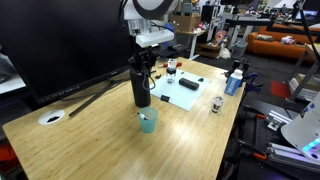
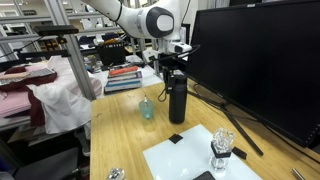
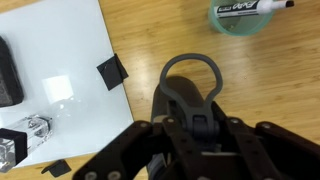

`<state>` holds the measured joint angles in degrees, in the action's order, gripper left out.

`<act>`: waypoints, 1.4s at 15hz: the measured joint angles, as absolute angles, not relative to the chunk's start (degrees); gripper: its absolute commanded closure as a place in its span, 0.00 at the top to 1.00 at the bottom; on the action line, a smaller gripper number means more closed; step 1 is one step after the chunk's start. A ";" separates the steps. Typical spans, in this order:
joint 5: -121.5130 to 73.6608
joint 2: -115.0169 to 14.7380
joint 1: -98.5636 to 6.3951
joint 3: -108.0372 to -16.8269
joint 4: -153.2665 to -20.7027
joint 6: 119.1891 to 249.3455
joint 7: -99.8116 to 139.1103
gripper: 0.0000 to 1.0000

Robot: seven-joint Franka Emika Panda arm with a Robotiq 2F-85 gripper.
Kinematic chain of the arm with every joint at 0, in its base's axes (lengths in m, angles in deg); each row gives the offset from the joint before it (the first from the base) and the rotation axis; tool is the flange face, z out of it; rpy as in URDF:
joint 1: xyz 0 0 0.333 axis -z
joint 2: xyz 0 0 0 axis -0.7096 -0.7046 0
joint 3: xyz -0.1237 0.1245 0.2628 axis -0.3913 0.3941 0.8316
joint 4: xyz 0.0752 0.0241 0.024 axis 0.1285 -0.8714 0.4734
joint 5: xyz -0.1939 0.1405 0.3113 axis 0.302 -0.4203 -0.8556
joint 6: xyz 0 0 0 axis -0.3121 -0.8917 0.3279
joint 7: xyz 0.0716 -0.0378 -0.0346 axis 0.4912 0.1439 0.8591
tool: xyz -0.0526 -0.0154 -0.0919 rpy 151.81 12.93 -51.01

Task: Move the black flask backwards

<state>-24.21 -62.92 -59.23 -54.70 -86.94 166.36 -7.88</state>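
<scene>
The black flask (image 1: 141, 88) (image 2: 177, 101) stands upright on the wooden table in both exterior views, tall and matte black. My gripper (image 1: 144, 60) (image 2: 173, 68) comes down from above and is shut on the flask's cap. In the wrist view the flask (image 3: 188, 95) fills the lower middle, its loop strap arching over the cap, with the gripper (image 3: 200, 128) clamped on either side. The flask's base is hidden in the wrist view.
A small teal cup (image 1: 148, 121) (image 2: 147, 108) (image 3: 240, 17) holding a marker stands close beside the flask. A white mat (image 1: 185, 88) (image 2: 190, 158) (image 3: 60, 70) carries small black pieces and a glass jar (image 2: 222, 148). A large monitor (image 2: 262, 60) stands behind.
</scene>
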 measured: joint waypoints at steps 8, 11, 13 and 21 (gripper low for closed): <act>-24.23 -62.16 -59.76 -54.78 -86.57 169.14 -7.04 0.99; -24.23 -59.73 -59.82 -54.79 -87.48 170.99 -7.22 1.00; -24.22 -56.30 -60.02 -54.79 -89.61 172.15 -7.78 1.00; -26.40 -38.96 -61.14 -52.41 -105.27 175.12 -9.59 1.00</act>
<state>-26.40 -38.96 -61.14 -52.41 -105.27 175.12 -9.59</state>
